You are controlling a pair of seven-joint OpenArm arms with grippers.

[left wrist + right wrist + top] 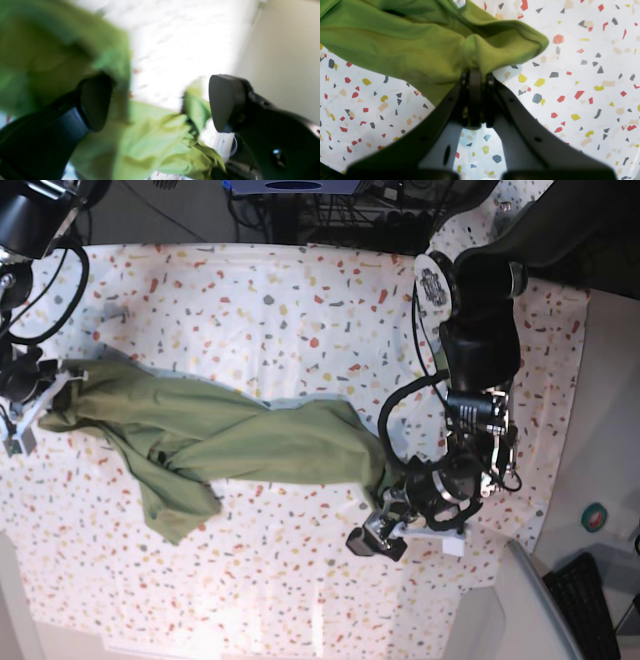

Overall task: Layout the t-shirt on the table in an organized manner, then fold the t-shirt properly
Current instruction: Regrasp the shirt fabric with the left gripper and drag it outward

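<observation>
Speckled table (pixel 300 310) holds a twisted olive t-shirt (pixel 230 442). Right gripper (pixel 475 72) pinches its edge; left gripper (pixel 160 100) gapes, gripping nothing. Spreading underway; next, regrasp the loose end.

I find no legible text, label, brand, number or sign in any view. A round dark green disc with a red mark sits on the grey surface at the right edge; its marking is too small to read.
</observation>
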